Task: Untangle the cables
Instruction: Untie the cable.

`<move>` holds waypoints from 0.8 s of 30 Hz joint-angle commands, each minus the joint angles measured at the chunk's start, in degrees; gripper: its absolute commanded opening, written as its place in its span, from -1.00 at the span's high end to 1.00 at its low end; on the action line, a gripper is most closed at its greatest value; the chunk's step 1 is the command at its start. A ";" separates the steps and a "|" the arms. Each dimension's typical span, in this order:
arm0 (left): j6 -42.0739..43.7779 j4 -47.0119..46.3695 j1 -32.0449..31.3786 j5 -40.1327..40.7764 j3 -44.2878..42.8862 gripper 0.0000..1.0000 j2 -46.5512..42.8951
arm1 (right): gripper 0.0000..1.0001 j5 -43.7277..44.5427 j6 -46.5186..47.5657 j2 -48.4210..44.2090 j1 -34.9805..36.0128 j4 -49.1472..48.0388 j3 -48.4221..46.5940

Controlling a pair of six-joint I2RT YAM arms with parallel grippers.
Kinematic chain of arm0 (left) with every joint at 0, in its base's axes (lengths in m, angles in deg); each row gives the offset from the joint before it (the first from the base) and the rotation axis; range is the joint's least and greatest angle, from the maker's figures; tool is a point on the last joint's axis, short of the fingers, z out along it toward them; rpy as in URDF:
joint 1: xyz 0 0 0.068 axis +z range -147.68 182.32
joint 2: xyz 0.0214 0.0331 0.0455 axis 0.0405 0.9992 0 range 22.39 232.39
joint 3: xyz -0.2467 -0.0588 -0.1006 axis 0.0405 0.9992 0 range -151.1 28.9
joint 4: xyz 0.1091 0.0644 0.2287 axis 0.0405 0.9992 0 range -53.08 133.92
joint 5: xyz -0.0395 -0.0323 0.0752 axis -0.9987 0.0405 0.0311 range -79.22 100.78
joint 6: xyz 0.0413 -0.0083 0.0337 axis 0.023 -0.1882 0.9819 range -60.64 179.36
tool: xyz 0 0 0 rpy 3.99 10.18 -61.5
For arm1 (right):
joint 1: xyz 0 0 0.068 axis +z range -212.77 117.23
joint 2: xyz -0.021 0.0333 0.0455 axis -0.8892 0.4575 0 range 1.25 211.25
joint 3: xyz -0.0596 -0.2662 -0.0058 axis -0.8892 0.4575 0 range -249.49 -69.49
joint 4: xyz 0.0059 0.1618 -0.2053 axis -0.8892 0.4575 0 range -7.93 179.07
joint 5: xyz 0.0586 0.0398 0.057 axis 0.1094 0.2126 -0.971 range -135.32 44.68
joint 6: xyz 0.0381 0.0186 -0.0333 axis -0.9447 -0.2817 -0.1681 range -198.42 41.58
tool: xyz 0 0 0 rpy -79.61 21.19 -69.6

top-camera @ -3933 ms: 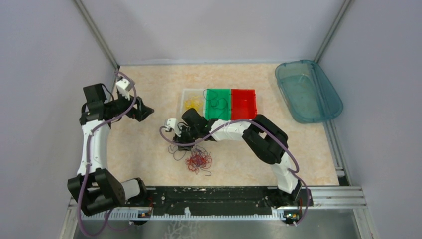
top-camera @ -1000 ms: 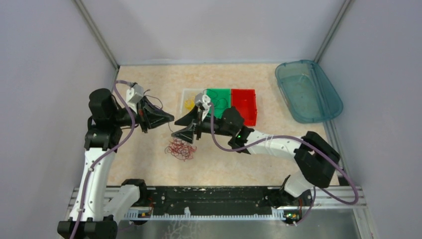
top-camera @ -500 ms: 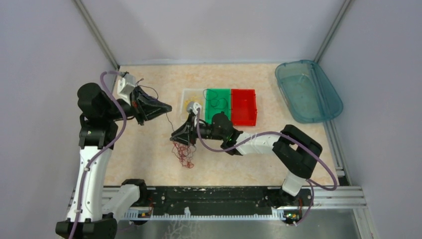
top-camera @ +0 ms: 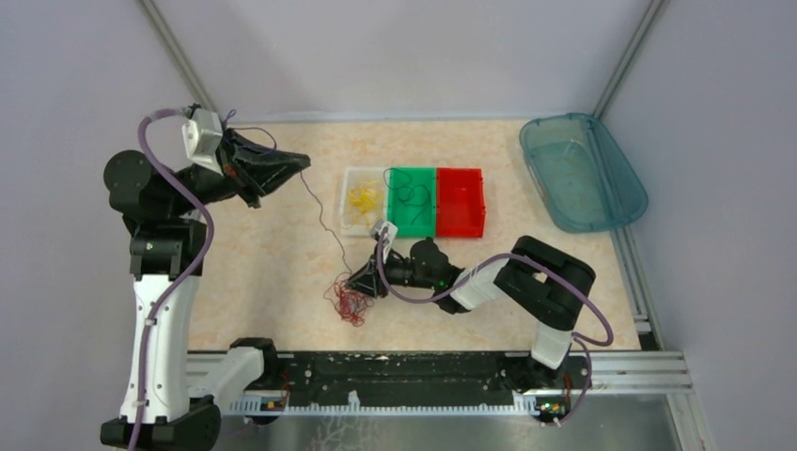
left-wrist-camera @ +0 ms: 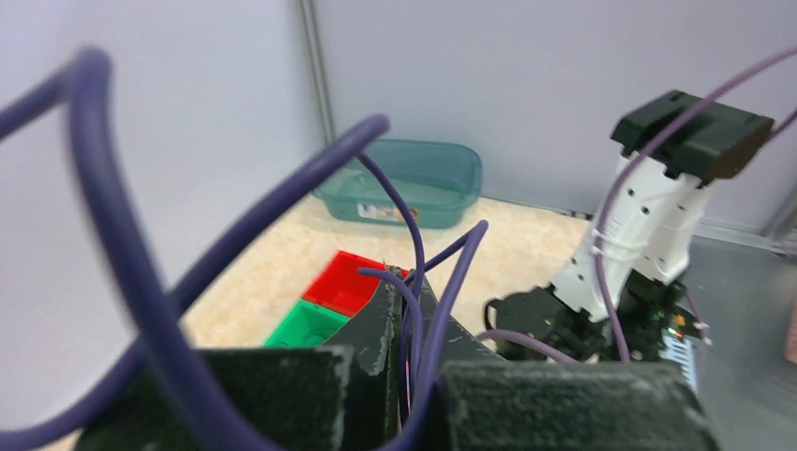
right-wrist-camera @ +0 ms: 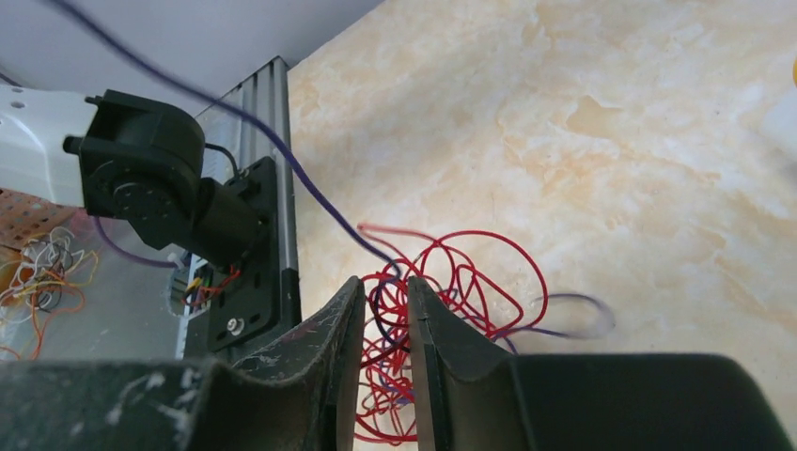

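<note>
The cables lie as a tangle of thin red and dark purple wires on the tabletop, seen close up as red loops in the right wrist view. One purple wire runs loosely from the tangle up to my left gripper, raised at the back left. That gripper is shut on purple strands. My right gripper hangs low at the tangle. Its jaws are drawn close around red and purple strands.
A clear bin with yellow wires, a green bin with dark wires and a red bin stand side by side behind the tangle. A teal tub sits at the back right. The rail bounds the near edge.
My left arm rose and moved toward the back, pulling the purple wire up. My right gripper rose a little and narrowed its jaws.
</note>
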 commanded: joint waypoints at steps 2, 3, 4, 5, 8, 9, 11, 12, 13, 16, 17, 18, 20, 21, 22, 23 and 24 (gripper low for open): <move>-2.42 -4.94 -0.43 7.84 -7.89 1.00 1.65 | 0.53 2.74 -1.40 0.38 0.53 -9.00 2.88; -2.37 -4.77 -0.36 9.09 -9.68 1.00 2.29 | 0.53 3.04 -1.22 0.39 0.51 -9.42 3.28; -2.23 -4.73 -0.39 10.22 -11.21 1.00 2.79 | 0.53 3.15 -1.25 0.38 0.58 -9.58 3.51; -2.19 -4.79 -0.39 11.47 -12.73 1.00 3.23 | 0.52 3.15 -1.28 0.47 0.56 -9.80 3.75; -1.48 -5.67 -0.36 13.12 -16.68 1.00 4.45 | 0.52 3.35 -1.78 0.78 0.52 -11.14 4.64; -1.01 -5.94 -0.37 13.47 -17.93 1.00 4.81 | 0.52 3.58 -1.87 0.89 0.56 -11.52 5.19; -0.15 -5.99 -0.41 14.38 -21.53 1.00 6.10 | 0.52 3.90 -2.04 1.04 0.56 -12.35 6.02; 0.28 -5.93 -0.39 14.86 -22.98 1.00 6.67 | 0.52 4.05 -2.22 1.15 0.55 -12.79 6.39; 0.69 -5.86 -0.40 15.03 -24.56 1.00 7.25 | 0.52 4.10 -2.28 1.29 0.56 -13.23 6.79; 1.60 -6.97 -0.43 16.37 -28.69 1.00 8.74 | 0.52 4.37 -2.81 1.52 0.53 -14.53 7.74; 1.69 -7.35 -0.37 16.76 -30.04 1.00 9.28 | 0.51 4.42 -2.97 1.65 0.64 -14.66 7.75; 1.89 -7.59 -0.37 16.94 -31.57 1.00 9.87 | 0.50 4.35 -2.99 1.70 0.60 -14.76 7.88; 2.29 -8.66 -0.36 17.75 -34.09 1.00 10.81 | 0.49 4.64 -2.97 1.81 0.61 -14.80 8.12; 3.02 -9.03 -0.37 18.13 -35.46 1.00 11.31 | 0.46 4.70 -2.79 1.90 0.60 -14.80 8.34; 3.62 -9.44 -0.37 18.77 -37.00 1.00 11.93 | 0.43 4.79 -2.64 2.04 0.60 -14.72 8.54; 3.97 -9.48 -0.37 19.31 -38.96 1.00 12.68 | 0.42 4.95 -2.61 2.14 0.65 -14.72 8.76; 4.24 -8.90 -0.40 19.38 -40.79 1.00 13.46 | 0.40 5.06 -2.59 1.99 0.62 -14.88 9.02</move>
